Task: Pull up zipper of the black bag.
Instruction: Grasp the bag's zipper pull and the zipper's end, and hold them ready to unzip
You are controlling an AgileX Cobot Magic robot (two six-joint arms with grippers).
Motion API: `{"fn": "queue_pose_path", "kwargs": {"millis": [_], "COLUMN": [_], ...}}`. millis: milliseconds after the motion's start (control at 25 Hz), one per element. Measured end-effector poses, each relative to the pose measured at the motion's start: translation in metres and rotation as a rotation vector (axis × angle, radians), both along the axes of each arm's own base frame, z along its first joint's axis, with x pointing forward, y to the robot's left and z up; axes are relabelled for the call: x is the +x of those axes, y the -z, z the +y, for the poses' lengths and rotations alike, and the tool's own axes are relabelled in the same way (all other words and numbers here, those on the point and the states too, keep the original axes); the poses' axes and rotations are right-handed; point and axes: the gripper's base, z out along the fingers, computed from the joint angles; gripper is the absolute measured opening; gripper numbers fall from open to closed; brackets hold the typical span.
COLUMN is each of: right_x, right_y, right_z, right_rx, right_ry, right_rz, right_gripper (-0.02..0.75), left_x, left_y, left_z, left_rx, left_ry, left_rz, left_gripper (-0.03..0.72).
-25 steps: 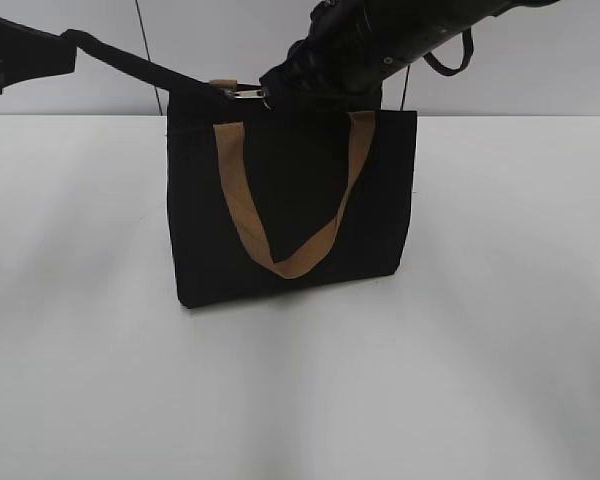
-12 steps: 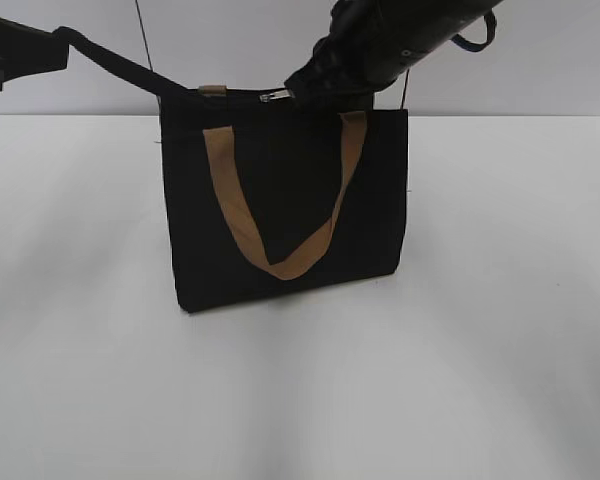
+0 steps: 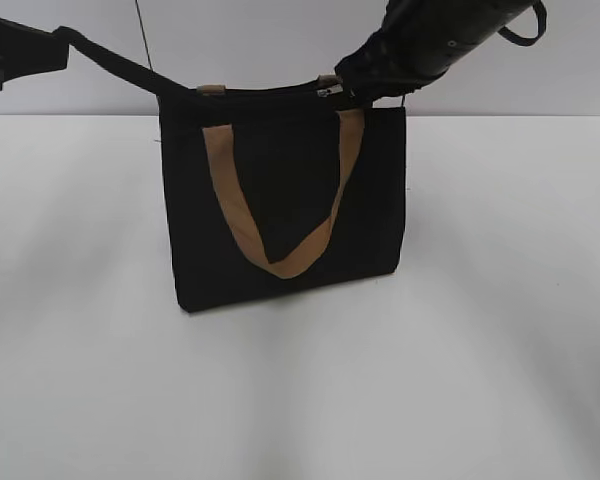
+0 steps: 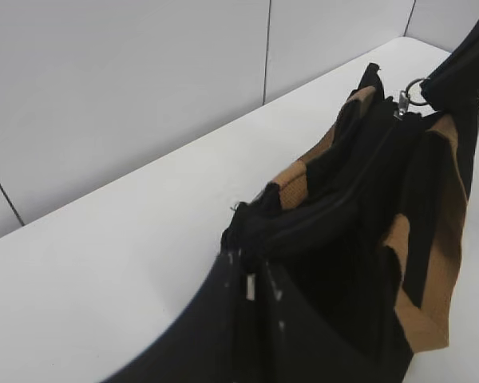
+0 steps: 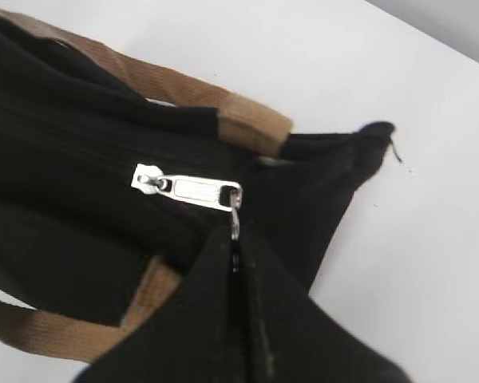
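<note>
Pull (image 3: 329, 90) now much nearer bag (image 3: 280, 200) right end than second ago; we judge zipper (image 5: 88, 159) nearly closed. Right gripper (image 5: 233, 239) jaws clamp pull ring. Left gripper (image 4: 251, 279) pinches bag corner.

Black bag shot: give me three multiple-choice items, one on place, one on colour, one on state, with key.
1. Where along the bag's top edge is the zipper pull in the exterior view?
A. left end
B. middle
C. near the right end

2. What colour are the handles?
A. tan
B. red
C. white

3. How does the right gripper stand to the pull?
A. far away, open
C. resting on the table
B. shut on its ring

Key: 1 C, the silver pull sits beside the right handle's top. 2 A, tan webbing shows against black fabric. 3 B, the right wrist view shows the ring pinched between the closed fingertips.
</note>
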Motion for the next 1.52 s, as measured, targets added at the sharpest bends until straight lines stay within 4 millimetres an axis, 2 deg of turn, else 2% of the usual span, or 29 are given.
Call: {"fn": "queue_pose_path", "kwargs": {"millis": [720,840,1040,1160,1280,1520], "right_x": [0.002,0.002,0.002,0.001,-0.002,-0.008], "right_y": [0.0,0.0,0.0,-0.002,-0.008,-0.019], "right_z": [-0.003,-0.003,-0.003,-0.003,-0.004,-0.007], "right_rx": [0.017,0.017,0.02,0.021,0.023,0.022], "right_ry": [0.033,0.033,0.035,0.034,0.031,0.024], "right_rz": [0.007,0.005,0.005,0.005,0.004,-0.007], "right_gripper": [0.001,0.076,0.292,0.384,0.413,0.42], "left_x": [-0.001,-0.001,-0.001,-0.001,-0.001,-0.001], "left_y": [0.0,0.0,0.0,0.0,0.0,0.0], "left_z": [-0.001,-0.001,-0.001,-0.001,-0.001,-0.001], "left_rx": [-0.004,-0.006,-0.007,-0.007,-0.007,-0.006], "left_ry": [0.007,0.008,0.01,0.01,0.01,0.01], "left_rz": [0.003,0.004,0.005,0.005,0.005,0.005], "left_gripper": [0.016,0.016,0.016,0.016,0.016,0.016]}}
